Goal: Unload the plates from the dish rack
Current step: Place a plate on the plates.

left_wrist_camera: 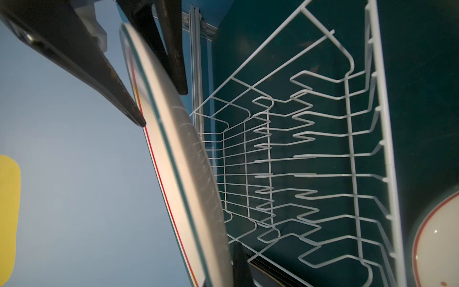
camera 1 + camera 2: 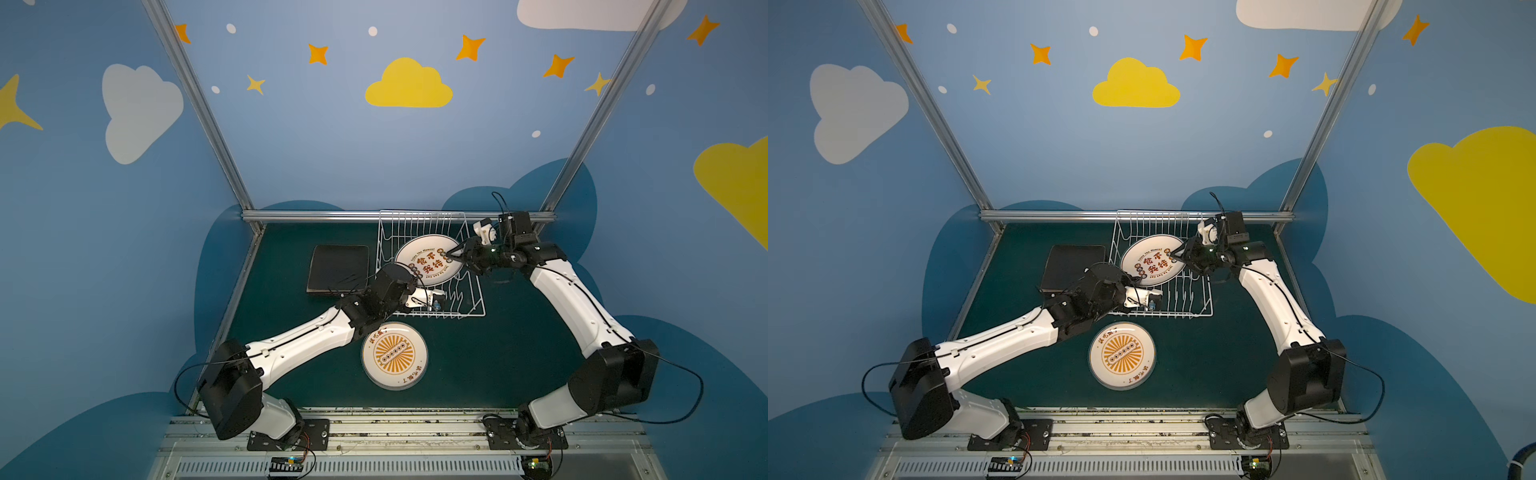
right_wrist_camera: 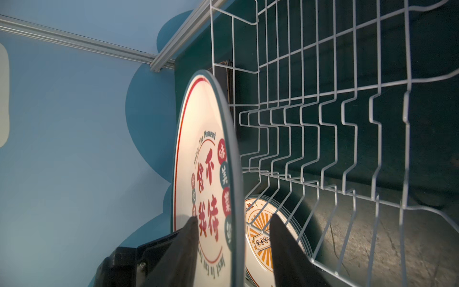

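Closest in, flat on the green tabletop (image 2: 498, 357): stack of round white plates (image 2: 394, 356), orange sunburst print up, just in front of the dish rack (image 2: 461, 300) and apart from it. Several stacked rims visible through the rack wires in the right wrist view.

Next back: left arm (image 2: 307, 343) stretched past the stack's left side to the rack's near-left corner. Left end effector (image 1: 162, 108) clenched on the rim of the lettered round plate (image 2: 428, 260), one finger (image 1: 94, 72) on the red-lined face, its partner on the back, plate seen edge-on in the left wrist view.

Lettered round plate itself over the rack's far half in both top views, tilted, red-character face toward the top camera. Unclear whether its lower rim rests on the wires.

Just beside the rack's left side: dark square plates (image 2: 338, 269), stacked flat on the tabletop.

Farthest, at the lettered plate's right rim: right end effector (image 3: 232, 218), released, jaws straddling the rim. Face-side finger close against the print, back-side finger (image 3: 285, 248) clear of the plate, a gap showing between.
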You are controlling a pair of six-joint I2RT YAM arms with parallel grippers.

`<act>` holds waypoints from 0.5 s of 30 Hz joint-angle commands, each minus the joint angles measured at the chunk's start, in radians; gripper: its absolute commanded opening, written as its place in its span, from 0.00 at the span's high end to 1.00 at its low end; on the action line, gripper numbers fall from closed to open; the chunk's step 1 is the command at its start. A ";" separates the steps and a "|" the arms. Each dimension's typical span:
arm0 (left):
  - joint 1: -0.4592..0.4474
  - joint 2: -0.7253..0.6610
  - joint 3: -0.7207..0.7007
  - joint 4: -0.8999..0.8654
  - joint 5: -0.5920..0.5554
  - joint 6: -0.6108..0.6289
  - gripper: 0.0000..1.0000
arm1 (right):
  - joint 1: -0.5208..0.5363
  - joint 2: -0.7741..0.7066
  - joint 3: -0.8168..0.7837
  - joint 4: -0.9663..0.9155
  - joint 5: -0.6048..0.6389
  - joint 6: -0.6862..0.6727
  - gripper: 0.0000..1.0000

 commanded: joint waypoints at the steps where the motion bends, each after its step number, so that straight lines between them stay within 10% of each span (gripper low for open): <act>1: -0.004 -0.015 -0.002 0.080 -0.014 0.037 0.97 | 0.015 0.018 0.035 -0.052 0.023 -0.013 0.62; 13: -0.005 -0.002 -0.034 0.110 -0.070 0.033 0.87 | 0.018 0.003 0.004 0.001 -0.016 0.026 1.00; 15: -0.005 -0.001 -0.039 0.119 -0.090 0.019 0.64 | 0.014 -0.005 -0.003 0.009 -0.023 0.040 1.00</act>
